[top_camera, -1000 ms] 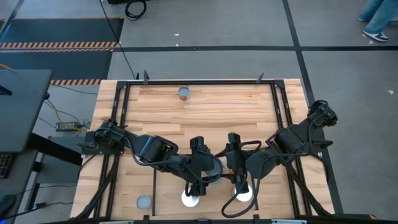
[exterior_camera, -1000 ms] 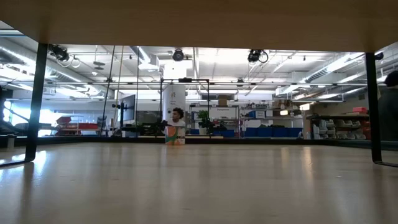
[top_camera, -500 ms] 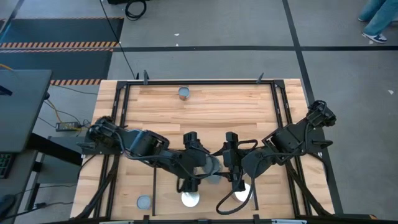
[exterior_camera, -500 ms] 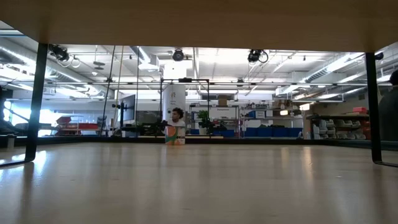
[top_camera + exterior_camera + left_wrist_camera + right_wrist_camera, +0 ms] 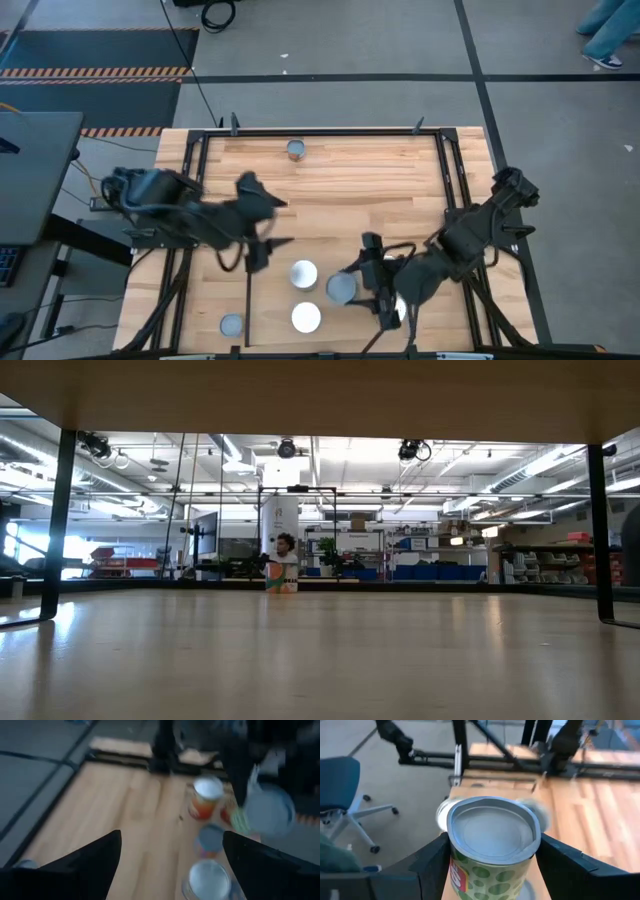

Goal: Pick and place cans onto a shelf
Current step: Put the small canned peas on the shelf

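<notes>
My right gripper [image 5: 352, 290] is shut on a grey-topped can [image 5: 341, 288] with a green spotted label [image 5: 492, 827], over the near middle of the table. Two white-topped cans [image 5: 303, 273] [image 5: 306, 317] stand upright on their bases just left of it. Another grey-topped can [image 5: 231, 325] stands at the near left. One more [image 5: 296, 150] stands by the far rail and shows in the low view [image 5: 281, 578]. My left gripper [image 5: 256, 252] is open and empty [image 5: 170, 870], left of the cans. The light-wood shelf panel [image 5: 340, 195] lies between black rails. My right gripper pinches the can's side wall [image 5: 451, 870] between its two fingers [image 5: 432, 865], one on each side, just below the top rim. The fingers come level from the table's right side. The can stays upright, top up, and looks lifted clear of the wood.
Black rails [image 5: 448, 190] run along the table's left, right and far sides, with uprights at the far corners [image 5: 233, 124]. My left arm [image 5: 170, 205] lies over the left rail. Bare wood fills the table's middle and far part.
My left gripper has drawn back from the near-middle cans toward the table's left edge, uncovering a white-topped can. My right gripper still points left. It now carries the grey-topped can a little nearer the near edge than it was.
</notes>
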Motion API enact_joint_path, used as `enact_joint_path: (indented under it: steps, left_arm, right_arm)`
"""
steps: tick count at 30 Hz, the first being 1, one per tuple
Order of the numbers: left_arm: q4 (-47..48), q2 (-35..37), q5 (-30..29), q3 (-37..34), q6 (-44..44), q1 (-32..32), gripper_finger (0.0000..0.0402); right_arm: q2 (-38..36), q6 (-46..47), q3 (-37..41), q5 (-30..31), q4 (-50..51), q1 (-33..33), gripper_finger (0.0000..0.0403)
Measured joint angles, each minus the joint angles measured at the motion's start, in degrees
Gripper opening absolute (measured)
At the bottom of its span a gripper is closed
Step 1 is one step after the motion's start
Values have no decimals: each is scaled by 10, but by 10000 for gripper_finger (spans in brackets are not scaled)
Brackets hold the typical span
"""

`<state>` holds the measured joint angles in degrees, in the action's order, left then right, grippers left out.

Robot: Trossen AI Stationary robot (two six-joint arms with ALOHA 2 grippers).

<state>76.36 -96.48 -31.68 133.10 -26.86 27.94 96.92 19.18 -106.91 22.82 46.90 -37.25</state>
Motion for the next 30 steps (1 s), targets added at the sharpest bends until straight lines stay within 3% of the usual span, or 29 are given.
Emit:
enact_joint_path:
  steps: [7, 18, 30]
  left_arm:
    - [-8, 37, -64, 0, -10, 9, 353]
    - [-6, 40, -67, -1, -6, 9, 353]
    - [0, 39, -67, -1, -11, 9, 353]
  right_arm:
    - [62, 33, 0, -5, -28, -32, 269]
    - [76, 93, 0, 14, -1, -53, 270]
    - [120, 98, 0, 41, 11, -73, 270]
